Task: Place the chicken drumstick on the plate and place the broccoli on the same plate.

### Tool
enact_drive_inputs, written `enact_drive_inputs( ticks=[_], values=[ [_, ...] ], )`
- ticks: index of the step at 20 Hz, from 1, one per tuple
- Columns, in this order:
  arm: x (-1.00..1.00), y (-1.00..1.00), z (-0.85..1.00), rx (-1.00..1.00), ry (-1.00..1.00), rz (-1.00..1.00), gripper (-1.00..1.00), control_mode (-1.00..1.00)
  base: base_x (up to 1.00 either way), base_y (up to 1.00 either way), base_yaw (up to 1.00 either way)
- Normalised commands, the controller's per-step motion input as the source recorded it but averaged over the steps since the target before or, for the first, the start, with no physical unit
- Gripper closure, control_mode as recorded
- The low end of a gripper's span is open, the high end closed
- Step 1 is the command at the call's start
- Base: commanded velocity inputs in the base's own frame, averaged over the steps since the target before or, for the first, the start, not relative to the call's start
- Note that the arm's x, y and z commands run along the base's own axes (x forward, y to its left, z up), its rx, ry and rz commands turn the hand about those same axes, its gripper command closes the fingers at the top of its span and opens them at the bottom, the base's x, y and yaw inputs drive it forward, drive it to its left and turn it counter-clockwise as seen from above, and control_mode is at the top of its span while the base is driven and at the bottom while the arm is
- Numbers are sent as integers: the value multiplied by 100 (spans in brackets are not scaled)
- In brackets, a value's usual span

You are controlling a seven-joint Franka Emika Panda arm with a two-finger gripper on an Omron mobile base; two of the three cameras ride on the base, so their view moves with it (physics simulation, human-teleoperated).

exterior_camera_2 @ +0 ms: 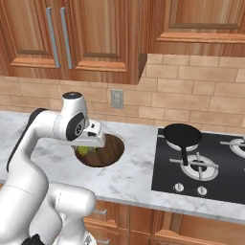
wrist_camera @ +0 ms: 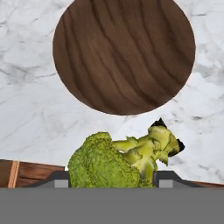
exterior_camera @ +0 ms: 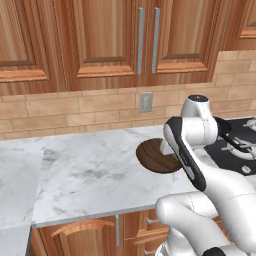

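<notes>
Left base view, counter: marble top with a dark round wooden board near its right end, partly hidden by the arm's elbow.
Right base view, gripper: hangs over the board's left rim, pointing down, clear of the surface.
Broccoli: just beneath the hand, off the counter, beside the board's left edge.
Board, role: judged the task's plate; it is brown wood, the only plate in view, so the floret should be set down on it.
Frying pan: on the hob at the counter's right end, well apart from the hand.
Hand view, grip: broccoli sits between the two finger tips, crown to the left, pale stalk to the right; jaws clamped on it across the body, which keeps it from rolling out.
Hand view, below: the board and marble lie under the load, cupboard fronts at the counter's front edge.
Step, judged: carrying phase; delivery to the plate not yet done.
Risk, judged: the lumpy crown may shift in a shallow pinch.
</notes>
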Motion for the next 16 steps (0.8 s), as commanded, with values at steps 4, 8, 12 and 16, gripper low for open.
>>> enact_drive_inputs(
  ticks=[4,8,12,16],
  values=[
    [-6,0,42,0,1,0,100,-100,0,0,0],
    [-15,0,16,0,0,0,100,-100,0,0,0],
    [-24,0,0,0,0,0,100,-100,0,0,0],
    [-21,0,0,0,0,0,100,-100,0,0,0]
  ],
)
